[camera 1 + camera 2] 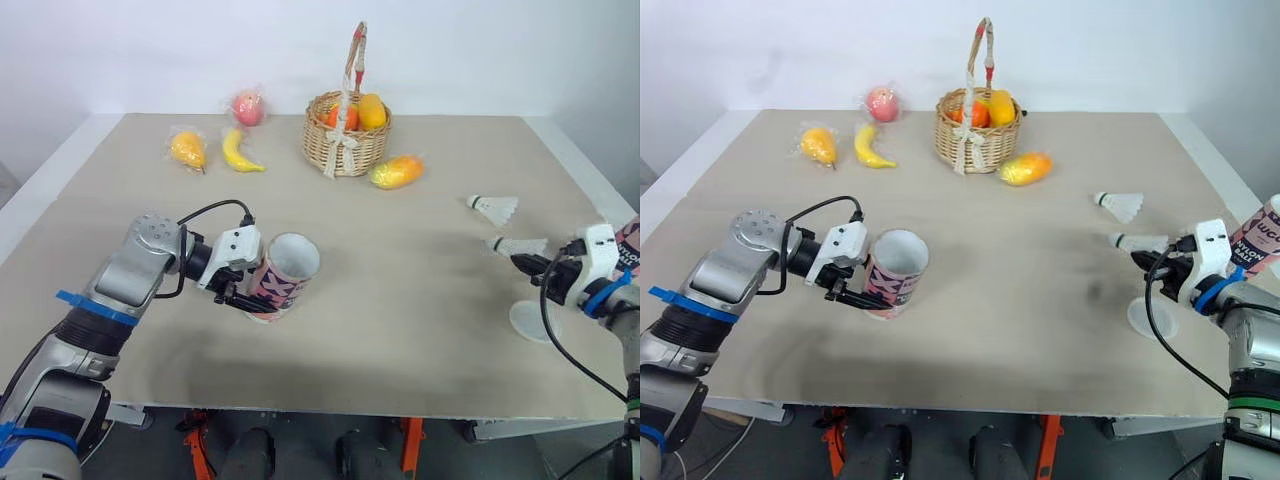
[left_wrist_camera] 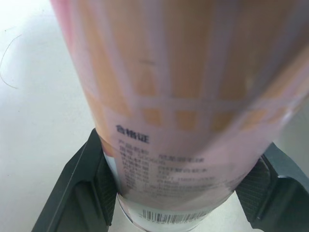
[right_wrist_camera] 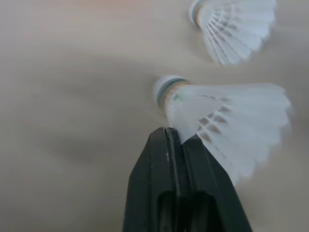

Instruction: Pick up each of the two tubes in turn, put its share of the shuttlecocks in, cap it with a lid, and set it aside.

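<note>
My left pincer (image 1: 245, 287) is clamped around the lower end of the open tube (image 1: 285, 270), one black finger (image 2: 84, 193) on each side of its wall. The tube leans on the table (image 1: 400, 350) at left-centre, its mouth turned up and away from me. I cannot see down to its bottom, so I cannot tell what lies inside.

My right pincer (image 3: 170, 137) is out at the right side of the table. Its fingers are pressed together with no gap, nipping the side of the feather skirt of the near shuttlecock (image 3: 227, 125). That shuttlecock lies on its side, cork end pointing left. The far shuttlecock (image 1: 493, 208) lies just beyond it, apart from it and untouched.

A pale round lid (image 1: 535, 322) lies flat on the table just on the near side of my right pincer. The second tube (image 1: 1258, 238) stands at the right edge behind my right wrist, partly cut off.

Along the far side stands a basket (image 1: 347, 135) with fruit in it and a tall handle. A wrapped mango (image 1: 396, 171) lies to its right. A banana (image 1: 240, 150), a peach (image 1: 248, 106) and an orange fruit (image 1: 187, 149) lie to its left. Bare tabletop lies between my two pincers.
</note>
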### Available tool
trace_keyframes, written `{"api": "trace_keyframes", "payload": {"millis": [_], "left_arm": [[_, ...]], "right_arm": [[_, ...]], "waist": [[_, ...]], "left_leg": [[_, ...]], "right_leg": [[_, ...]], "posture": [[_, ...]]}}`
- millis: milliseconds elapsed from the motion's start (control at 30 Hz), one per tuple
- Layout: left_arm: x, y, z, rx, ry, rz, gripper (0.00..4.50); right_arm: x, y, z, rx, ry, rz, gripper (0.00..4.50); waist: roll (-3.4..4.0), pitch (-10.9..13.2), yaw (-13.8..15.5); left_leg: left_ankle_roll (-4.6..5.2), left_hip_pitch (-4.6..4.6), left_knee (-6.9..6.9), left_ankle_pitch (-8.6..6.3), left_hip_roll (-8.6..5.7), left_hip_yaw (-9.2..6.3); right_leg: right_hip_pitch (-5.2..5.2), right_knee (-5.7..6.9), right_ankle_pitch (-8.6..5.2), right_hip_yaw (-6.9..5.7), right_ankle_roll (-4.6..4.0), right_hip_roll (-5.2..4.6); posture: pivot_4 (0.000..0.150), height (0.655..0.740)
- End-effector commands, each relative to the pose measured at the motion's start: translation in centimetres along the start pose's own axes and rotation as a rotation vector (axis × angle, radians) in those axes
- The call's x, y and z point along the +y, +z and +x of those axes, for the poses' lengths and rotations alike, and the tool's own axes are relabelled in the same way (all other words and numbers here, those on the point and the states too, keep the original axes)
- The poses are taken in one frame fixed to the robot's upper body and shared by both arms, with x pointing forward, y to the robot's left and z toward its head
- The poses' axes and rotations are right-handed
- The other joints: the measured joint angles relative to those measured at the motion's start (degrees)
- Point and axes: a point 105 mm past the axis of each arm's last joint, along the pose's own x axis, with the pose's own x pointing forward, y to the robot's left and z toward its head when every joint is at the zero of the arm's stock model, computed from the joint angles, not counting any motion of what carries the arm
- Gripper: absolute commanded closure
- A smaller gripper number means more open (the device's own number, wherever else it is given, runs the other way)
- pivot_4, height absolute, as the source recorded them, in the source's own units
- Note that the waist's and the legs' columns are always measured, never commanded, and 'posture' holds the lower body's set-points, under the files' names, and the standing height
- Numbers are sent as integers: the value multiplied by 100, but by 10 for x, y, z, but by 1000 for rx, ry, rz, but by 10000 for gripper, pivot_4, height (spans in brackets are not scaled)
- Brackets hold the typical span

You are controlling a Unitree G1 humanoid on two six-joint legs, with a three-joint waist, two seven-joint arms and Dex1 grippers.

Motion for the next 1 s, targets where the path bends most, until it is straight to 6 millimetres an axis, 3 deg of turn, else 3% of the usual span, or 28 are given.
{"api": "trace_keyframes", "payload": {"millis": [33,133,200,267,333,467,667,933,1000], "left_arm": [[-4,-4,1,16,-18,-2,15683],[-3,-4,1,18,-18,-3,15683],[-3,-4,0,18,-20,-1,15683],[-3,-3,0,18,-21,0,15683],[-2,-3,0,18,-20,1,15683],[-1,-2,0,16,-19,2,15683],[0,-1,-1,12,-15,0,15683],[0,-1,-2,10,-6,-5,15683],[0,-1,-2,8,-5,-6,15683]], "right_arm": [[54,71,-11,-151,221,-243,44679],[107,100,-19,-200,401,-418,44679],[161,123,-28,-274,593,-566,44679],[200,131,-37,-313,744,-697,44679],[222,131,-41,-328,844,-771,44679],[240,127,-34,-326,910,-911,44679],[258,138,-12,-371,909,-1098,44679],[279,137,-14,-391,1044,-1223,44679],[286,142,-10,-402,1066,-1213,38054]], "waist": [[9,0,-1],[12,1,-1],[10,3,-1],[11,3,-5],[-2,5,1],[-32,6,18],[-32,7,9],[-32,7,12],[-31,8,3]], "left_leg": [[0,0,0,0,0,0],[0,-2,-2,0,7,-5],[0,-2,-1,0,11,-11],[0,-1,0,0,13,-8],[0,-1,0,0,18,-13],[-1,-7,3,0,21,-14],[-1,-8,2,0,22,-5],[-1,-13,-1,0,20,-15],[-1,-12,0,0,21,-14]], "right_leg": [[0,0,-1,0,1,2],[-3,1,-9,-2,15,13],[-2,0,-14,-8,24,16],[-5,0,-12,-6,20,15],[-5,0,-13,-11,19,19],[-5,-5,-16,-17,19,2],[-16,-4,-3,-19,-2,-1],[-16,-3,1,-23,-21,-3],[-17,-2,4,-25,-25,-2]], "posture": [[1500,7400],[1500,7400],[1500,7400],[1500,7400],[1500,7400],[1500,7400],[1500,7400],[1500,7400],[1500,7400]]}}
